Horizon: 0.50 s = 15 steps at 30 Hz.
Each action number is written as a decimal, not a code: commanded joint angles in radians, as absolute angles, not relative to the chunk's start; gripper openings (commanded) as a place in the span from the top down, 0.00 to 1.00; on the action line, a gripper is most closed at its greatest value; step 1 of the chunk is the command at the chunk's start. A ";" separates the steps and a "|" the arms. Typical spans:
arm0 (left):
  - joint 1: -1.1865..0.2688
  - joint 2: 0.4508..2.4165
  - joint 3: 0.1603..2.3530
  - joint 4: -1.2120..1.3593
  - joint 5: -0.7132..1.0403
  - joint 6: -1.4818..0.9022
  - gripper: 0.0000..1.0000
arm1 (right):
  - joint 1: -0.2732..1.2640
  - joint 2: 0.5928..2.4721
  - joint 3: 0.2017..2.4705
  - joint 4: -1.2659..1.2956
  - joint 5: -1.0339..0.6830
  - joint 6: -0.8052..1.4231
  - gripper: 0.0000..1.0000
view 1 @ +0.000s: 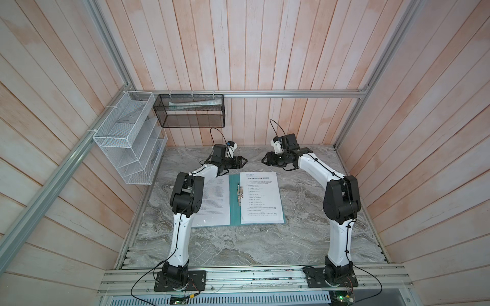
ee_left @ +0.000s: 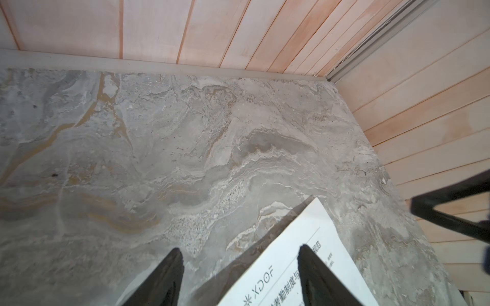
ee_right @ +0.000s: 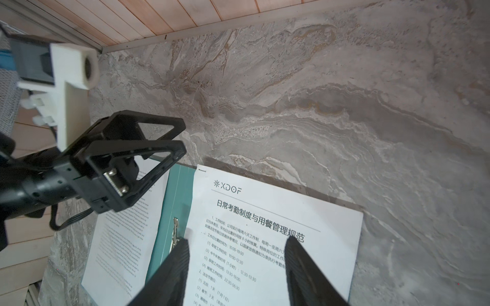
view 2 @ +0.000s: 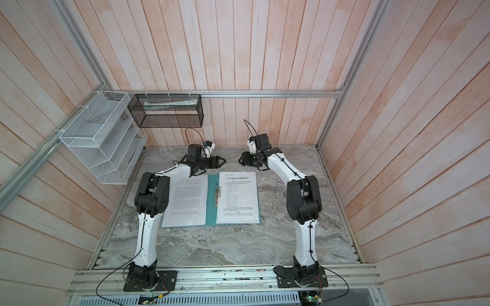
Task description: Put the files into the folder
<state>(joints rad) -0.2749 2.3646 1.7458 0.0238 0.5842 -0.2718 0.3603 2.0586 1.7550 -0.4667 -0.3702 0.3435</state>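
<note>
1. Teal folder (view 1: pixel 233 209) lies open on the marble table (view 1: pixel 238 246), with its silver clip (view 1: pixel 240 194) exposed along the spine, apparently so pages can slide under.
2. The logo-headed sheet (view 1: pixel 260 196) rests flat on the folder's right half, its edge just beside the clip. A second printed sheet (view 1: pixel 214 201) lies left of the spine; whether card is beneath it I cannot tell.
3. My left gripper (view 1: pixel 244 162) and right gripper (view 1: pixel 263 159) hang above the folder's far edge, jaws apart and carrying nothing, seemingly to keep clear of the paper.
</note>
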 commanded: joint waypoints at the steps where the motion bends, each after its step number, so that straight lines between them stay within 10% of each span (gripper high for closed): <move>1: -0.284 2.426 1.805 -0.041 0.638 -0.201 0.30 | 0.366 1.977 1.705 -0.452 -0.355 0.336 0.44; 15: -0.335 2.541 2.010 -0.272 0.621 -0.130 0.31 | 0.367 1.934 1.634 -0.452 -0.360 0.342 0.44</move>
<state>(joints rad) -0.3290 2.4992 1.9797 -0.1837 0.6273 -0.1703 0.3603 1.9526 1.6466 -0.4370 -0.3668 0.3439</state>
